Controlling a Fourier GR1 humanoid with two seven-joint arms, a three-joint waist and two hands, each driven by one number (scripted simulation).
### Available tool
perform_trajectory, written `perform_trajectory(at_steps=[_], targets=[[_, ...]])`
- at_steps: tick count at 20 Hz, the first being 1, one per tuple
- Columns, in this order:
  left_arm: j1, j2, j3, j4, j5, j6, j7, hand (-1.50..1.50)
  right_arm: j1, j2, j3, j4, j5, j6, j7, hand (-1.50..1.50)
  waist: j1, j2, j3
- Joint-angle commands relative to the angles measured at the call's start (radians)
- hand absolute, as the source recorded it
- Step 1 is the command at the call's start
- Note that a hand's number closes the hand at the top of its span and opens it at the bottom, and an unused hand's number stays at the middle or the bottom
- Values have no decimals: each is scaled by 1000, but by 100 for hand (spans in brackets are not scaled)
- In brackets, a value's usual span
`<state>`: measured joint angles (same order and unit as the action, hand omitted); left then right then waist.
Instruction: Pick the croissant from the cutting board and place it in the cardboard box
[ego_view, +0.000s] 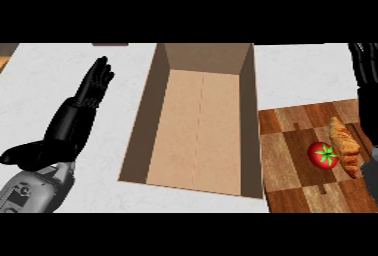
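A golden croissant (345, 146) lies lengthwise on the wooden cutting board (291, 187) at the right. The open cardboard box (148, 110) stands in the middle of the counter with nothing inside it, its right wall against the board's left edge. My right hand (365, 67) runs along the view's right edge, fingers straight and pointing away from me, just right of the croissant and partly cut off by the frame. I cannot tell whether it touches the croissant. My left hand (88, 95) rests open to the left of the box, fingers up.
A red tomato (322, 155) with a green stem sits on the board, touching the croissant's left side. The white counter (44, 75) spreads around the box and the left hand.
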<state>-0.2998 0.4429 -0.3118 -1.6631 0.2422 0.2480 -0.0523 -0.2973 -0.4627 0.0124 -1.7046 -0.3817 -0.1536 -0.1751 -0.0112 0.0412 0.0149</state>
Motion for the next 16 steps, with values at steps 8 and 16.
perform_trajectory(at_steps=[8,16], targets=[[174,177,116,230,-105,95,110,0,166,-386,36,123,211,356,-45,-150,50,-13,-23],[215,180,135,307,-126,113,118,0,308,-285,-61,594,24,731,-592,-150,30,-27,-6]])
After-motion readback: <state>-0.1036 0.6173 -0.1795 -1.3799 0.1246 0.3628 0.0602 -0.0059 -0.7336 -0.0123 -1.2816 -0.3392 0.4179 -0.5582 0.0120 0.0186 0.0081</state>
